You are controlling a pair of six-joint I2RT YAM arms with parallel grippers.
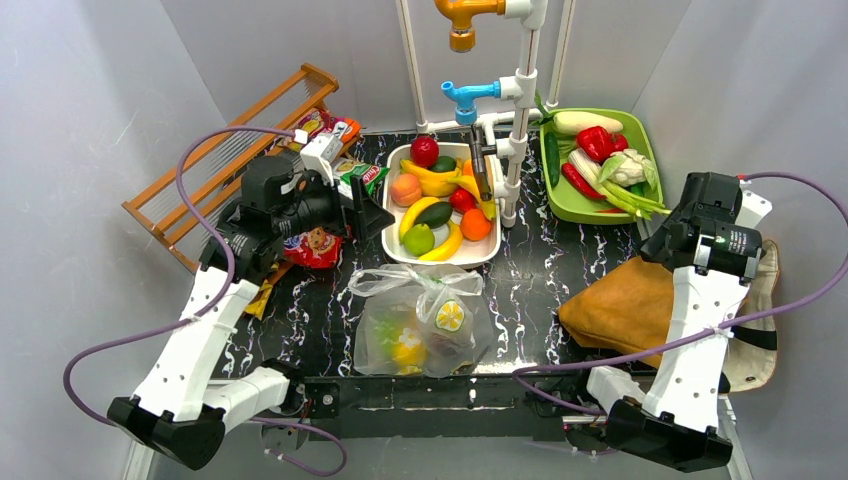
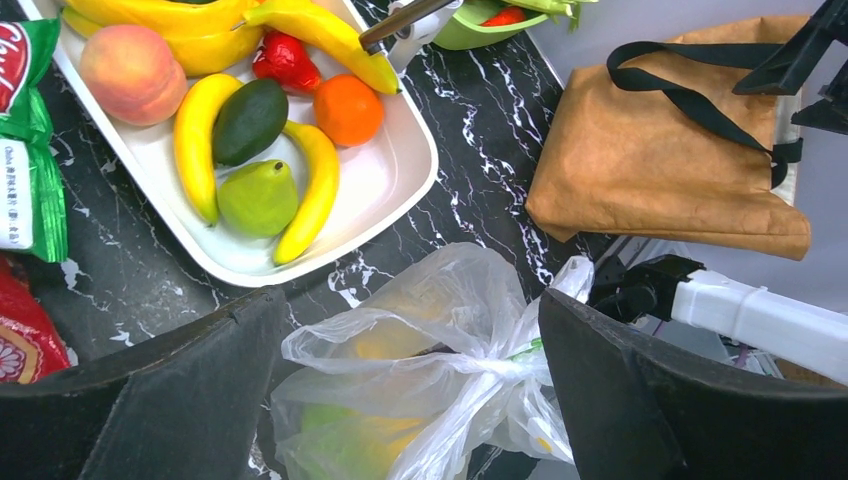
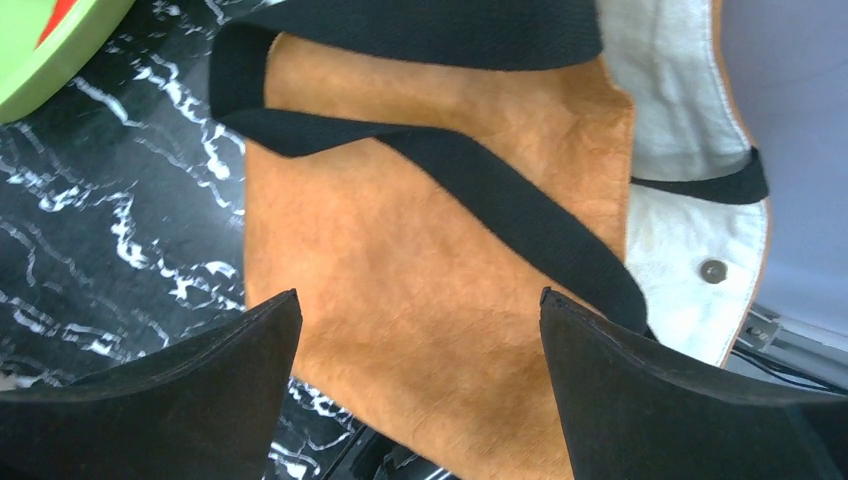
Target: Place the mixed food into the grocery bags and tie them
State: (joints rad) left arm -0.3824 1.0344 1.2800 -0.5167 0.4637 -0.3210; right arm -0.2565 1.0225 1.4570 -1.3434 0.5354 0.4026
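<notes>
The clear plastic bag (image 1: 420,322) lies at the front middle of the table, its handles knotted (image 2: 505,366), with yellow and green toy food inside. My left gripper (image 2: 408,300) is open and empty high up at the left edge of the white tray (image 1: 470,262). The tray holds a peach (image 2: 132,72), avocado (image 2: 250,120), green pear (image 2: 258,197), orange (image 2: 347,110), bananas (image 2: 195,145) and a red apple (image 1: 424,150). The tan tote (image 1: 620,305) lies flat at the right. My right gripper (image 3: 420,295) is open and empty above it, black strap (image 3: 480,190) beneath.
A green packet (image 2: 30,150) and a red packet (image 1: 312,247) lie left of the tray, more packets (image 1: 325,125) behind. A green tray of vegetables (image 1: 560,205) sits back right. A wooden rack (image 1: 230,150) stands at the left. Toy faucet pipes (image 1: 515,100) rise behind the white tray.
</notes>
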